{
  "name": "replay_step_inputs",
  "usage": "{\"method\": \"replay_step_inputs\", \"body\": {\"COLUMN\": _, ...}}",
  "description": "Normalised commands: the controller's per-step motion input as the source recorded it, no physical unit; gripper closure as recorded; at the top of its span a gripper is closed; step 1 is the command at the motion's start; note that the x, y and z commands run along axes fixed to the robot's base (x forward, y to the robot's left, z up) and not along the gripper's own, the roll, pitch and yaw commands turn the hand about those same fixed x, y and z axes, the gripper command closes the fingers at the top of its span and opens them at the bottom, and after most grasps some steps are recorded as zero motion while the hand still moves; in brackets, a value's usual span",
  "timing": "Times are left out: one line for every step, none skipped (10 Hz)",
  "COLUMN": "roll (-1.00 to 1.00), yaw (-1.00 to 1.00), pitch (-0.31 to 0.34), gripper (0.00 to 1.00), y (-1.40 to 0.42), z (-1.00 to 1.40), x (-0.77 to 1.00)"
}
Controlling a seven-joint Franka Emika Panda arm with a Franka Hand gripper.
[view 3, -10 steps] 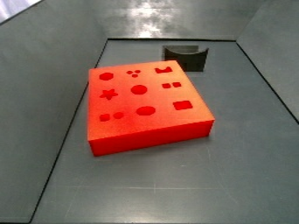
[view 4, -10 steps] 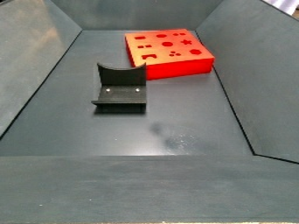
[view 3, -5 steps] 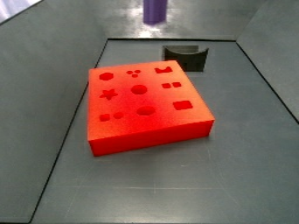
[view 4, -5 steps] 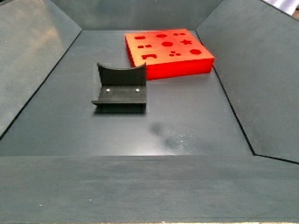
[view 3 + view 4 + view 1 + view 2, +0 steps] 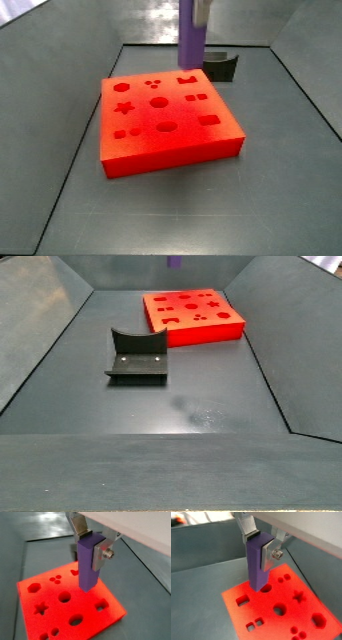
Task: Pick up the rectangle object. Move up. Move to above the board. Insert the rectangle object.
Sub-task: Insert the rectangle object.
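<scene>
My gripper [image 5: 93,542] is shut on the rectangle object [image 5: 89,564], a slim purple bar held upright between its silver fingers; the gripper [image 5: 261,542] and the bar [image 5: 256,567] show in both wrist views. The bar hangs above the board [image 5: 67,604], a flat red-orange block with darker shaped cut-outs [image 5: 281,604]. In a side view the bar [image 5: 194,35] hangs over the board's [image 5: 163,115] far edge, clear of its top. In a side view only the bar's lower tip [image 5: 175,261] shows at the upper edge, above the board [image 5: 194,314].
A dark grey U-shaped holder [image 5: 138,356] stands on the grey floor in front of the board; it also shows behind the board [image 5: 219,65]. Sloping grey walls [image 5: 47,326] enclose the floor.
The purple bar has come down into view and moved over the board's far edge; one second ago it was out of both side views. The board and holder have not moved.
</scene>
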Motion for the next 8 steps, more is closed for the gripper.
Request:
{"method": "replay_step_inputs", "body": {"roll": 0.06, "yaw": -1.0, "pitch": -0.059, "gripper": 1.0, "y": -0.04, "z": -0.84, "x": 0.04}}
{"method": "replay_step_inputs", "body": {"roll": 0.06, "yaw": -1.0, "pitch": -0.069, "gripper": 1.0, "y": -0.05, "z": -0.85, "x": 0.07}}
{"method": "replay_step_inputs", "body": {"roll": 0.02, "yaw": -0.7, "pitch": -0.071, "gripper": 1.0, "y": -0.09, "z": -0.82, "x": 0.45}}
{"method": "replay_step_inputs", "body": {"roll": 0.0, "yaw": -0.38, "pitch": -0.039, "gripper": 1.0, "y": -0.11, "z": -0.67, "x": 0.76}}
{"method": "replay_step_inputs", "body": {"roll": 0.0, "yaw": -0.27, "pitch": -0.014, "gripper": 1.0, "y": -0.12, "z": -0.68, "x": 0.85}}
{"method": "replay_step_inputs", "body": {"roll": 0.04, "yaw": -0.27, "pitch": 0.01, "gripper": 1.0, "y": -0.19, "z": -0.44, "x": 0.71}}
{"method": "replay_step_inputs", "body": {"roll": 0.0, "yaw": -0.4, "pitch": 0.019, "gripper": 1.0, "y": -0.07, "z": -0.2, "x": 0.33}}
{"method": "replay_step_inputs", "body": {"roll": 0.02, "yaw": -0.39, "pitch": 0.02, "gripper": 1.0, "y": 0.0, "z": -0.15, "x": 0.14}}
